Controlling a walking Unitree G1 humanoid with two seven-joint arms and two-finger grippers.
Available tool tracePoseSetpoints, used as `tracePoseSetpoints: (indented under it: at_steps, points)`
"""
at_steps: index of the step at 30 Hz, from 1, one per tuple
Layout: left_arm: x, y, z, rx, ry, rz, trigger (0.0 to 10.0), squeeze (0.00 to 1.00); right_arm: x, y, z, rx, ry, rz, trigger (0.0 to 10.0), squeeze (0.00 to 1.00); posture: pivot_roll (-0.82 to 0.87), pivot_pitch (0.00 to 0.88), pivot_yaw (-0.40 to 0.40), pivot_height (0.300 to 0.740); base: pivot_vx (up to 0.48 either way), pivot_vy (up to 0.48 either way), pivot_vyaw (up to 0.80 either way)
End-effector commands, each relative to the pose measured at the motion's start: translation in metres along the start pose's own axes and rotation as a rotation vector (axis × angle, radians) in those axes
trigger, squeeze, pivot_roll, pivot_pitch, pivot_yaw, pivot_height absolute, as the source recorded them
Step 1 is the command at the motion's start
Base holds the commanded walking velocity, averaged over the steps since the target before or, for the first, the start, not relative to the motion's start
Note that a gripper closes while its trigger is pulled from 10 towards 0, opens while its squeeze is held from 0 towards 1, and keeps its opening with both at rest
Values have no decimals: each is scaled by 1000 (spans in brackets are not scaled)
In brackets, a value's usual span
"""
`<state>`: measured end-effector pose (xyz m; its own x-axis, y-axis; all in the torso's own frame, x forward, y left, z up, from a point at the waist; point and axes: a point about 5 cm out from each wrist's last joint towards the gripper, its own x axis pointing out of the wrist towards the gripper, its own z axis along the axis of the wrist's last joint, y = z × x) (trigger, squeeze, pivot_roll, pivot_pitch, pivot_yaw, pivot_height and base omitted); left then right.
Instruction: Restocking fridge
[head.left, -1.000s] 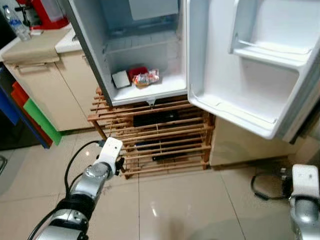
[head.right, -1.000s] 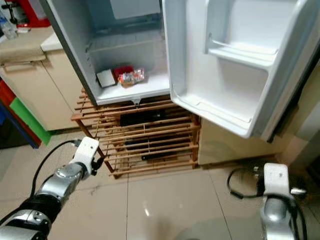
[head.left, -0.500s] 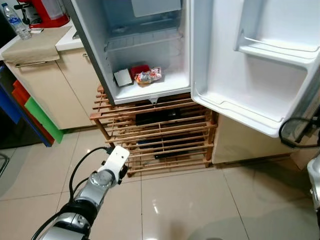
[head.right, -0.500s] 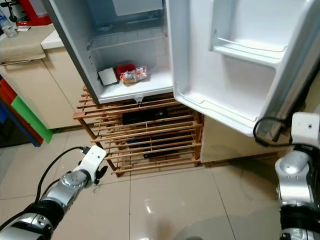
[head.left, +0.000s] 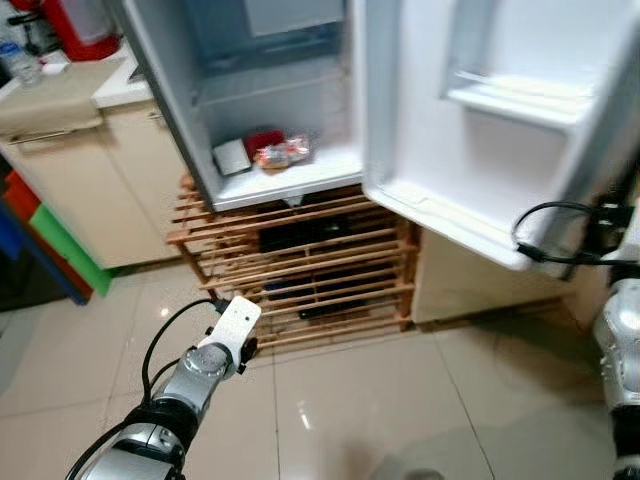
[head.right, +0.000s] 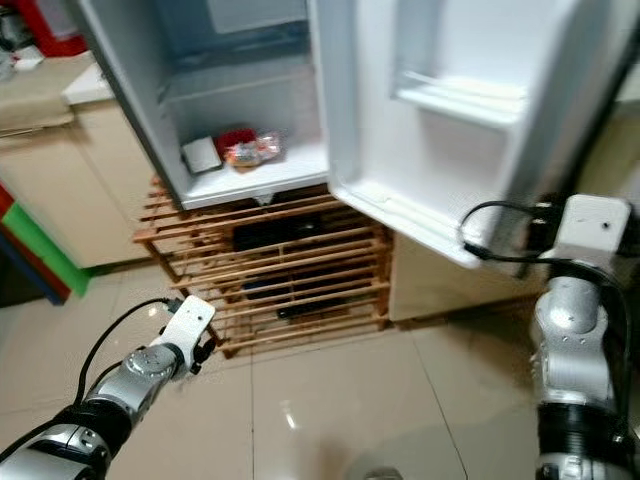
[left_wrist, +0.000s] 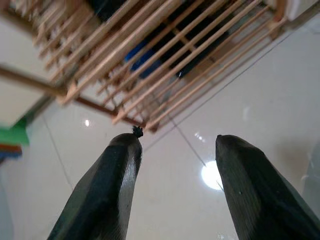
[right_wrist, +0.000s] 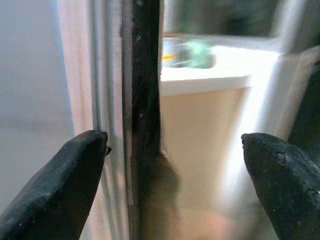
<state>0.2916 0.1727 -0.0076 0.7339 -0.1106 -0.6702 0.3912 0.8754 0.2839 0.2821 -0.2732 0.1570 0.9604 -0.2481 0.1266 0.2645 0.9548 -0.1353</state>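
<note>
A: Where does the left arm sit?

B: It reaches forward and low over the tiled floor (head.left: 380, 400), elbow bent, its white wrist block just short of the wooden slatted rack (head.left: 300, 270). The left gripper (left_wrist: 175, 145) points down toward the rack's front corner, its two black fingers spread apart with bare tile between them, gripping nothing.

A: And the right arm?

B: It is raised at the robot's right side, forearm upright, a black cable looping off the wrist. The right gripper (right_wrist: 175, 145) faces the outer edge of the open fridge door (head.left: 470, 150); its fingers (right_wrist: 65, 185) stand wide apart, the door's dark edge seal between them in the wrist view, though whether they touch it cannot be told.

A: What is in the fridge?

B: The fridge (head.left: 270, 110) stands open on top of the rack. On its bottom shelf lie a small white box (head.left: 232, 156), a red package (head.left: 264, 141) behind it and a crinkled snack packet (head.left: 283, 153), close together near the left wall. The door's shelves hold nothing visible.

A: Anything beside it?

B: A beige cabinet (head.left: 80, 170) stands at the fridge's left.
</note>
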Motion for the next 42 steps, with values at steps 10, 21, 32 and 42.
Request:
tracePoseSetpoints:
  at_steps: [10,21,32,42]
  points:
    - [-9,-15,-55,-50,280,-186,10000,0,-78,76,11,282,241,841,10000,0,-265,0,180,740,0,0,0]
    - [-18,-33,-87,-212,374,-219,10000,0,-56,70,7,299,241,641,10000,0,-236,0,165,740,0,0,0]
    - [-6,8,35,-136,-356,-8,10000,0,-39,52,-35,136,228,102,10000,0,-199,0,140,740,0,0,0]
    - [-55,44,150,-474,-878,63,10000,0,-16,111,-26,185,134,288,10000,0,-114,0,88,740,0,0,0]
